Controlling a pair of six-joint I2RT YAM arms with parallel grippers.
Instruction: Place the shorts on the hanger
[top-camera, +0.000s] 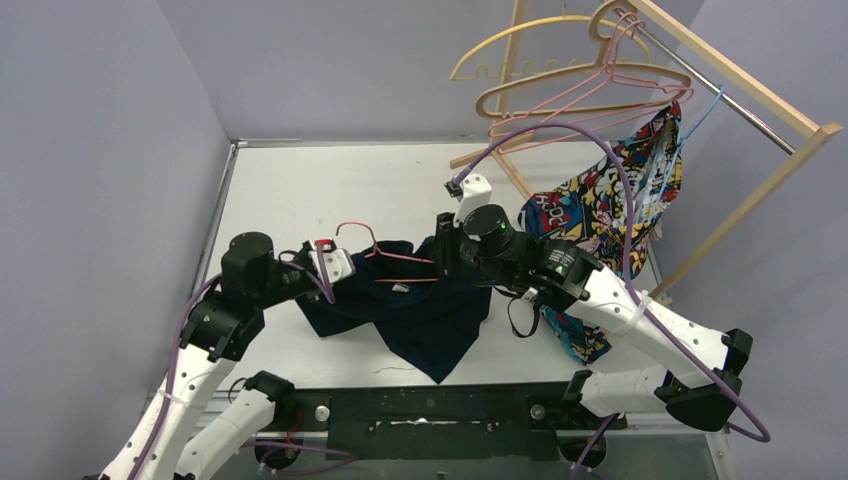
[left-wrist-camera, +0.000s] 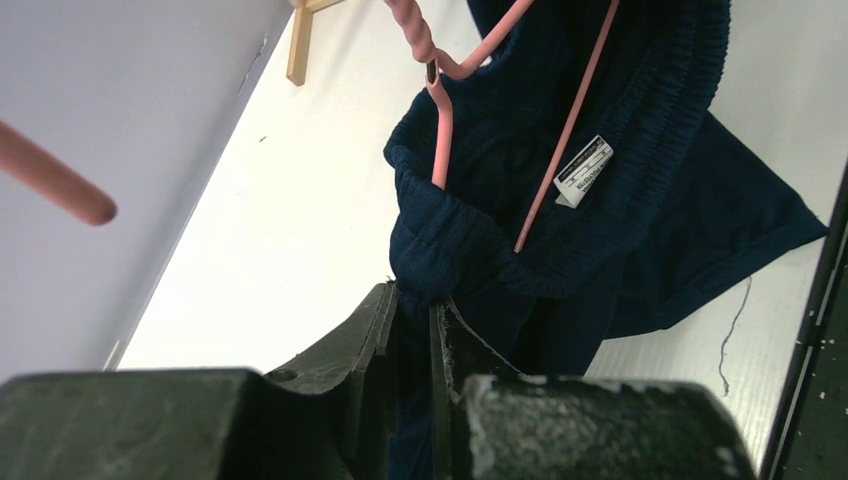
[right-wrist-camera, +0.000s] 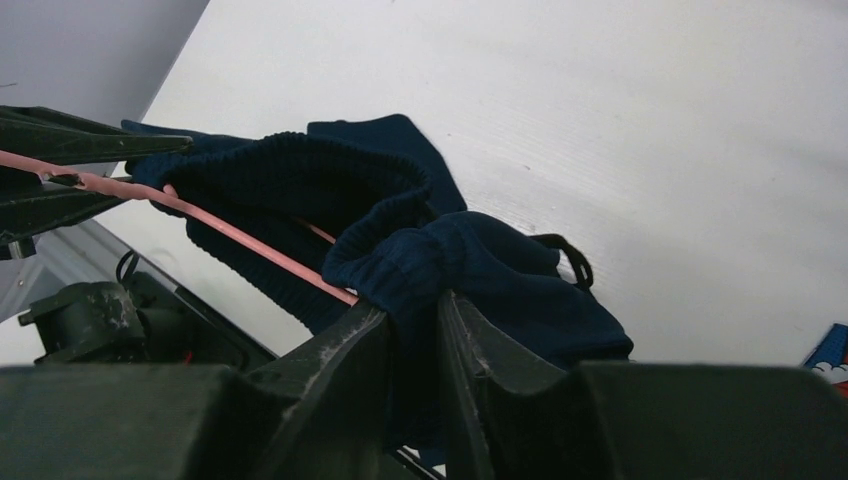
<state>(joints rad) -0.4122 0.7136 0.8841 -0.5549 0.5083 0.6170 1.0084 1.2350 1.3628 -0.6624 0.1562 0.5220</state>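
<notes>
As the limp shorts (top-camera: 432, 322) sagged, their waistband (right-wrist-camera: 300, 165) was pinched at nine o'clock by left gripper (left-wrist-camera: 413, 305), at three seemingly by right gripper (right-wrist-camera: 414, 308).

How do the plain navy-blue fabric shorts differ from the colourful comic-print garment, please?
The plain navy-blue fabric shorts are one dark colour; the colourful comic-print garment is many-coloured. The shorts are pinched by the left gripper and right gripper, with a thin pink hanger in the waistband; the garment hangs by the wooden rack, ungripped. Both are soft cloth.
</notes>
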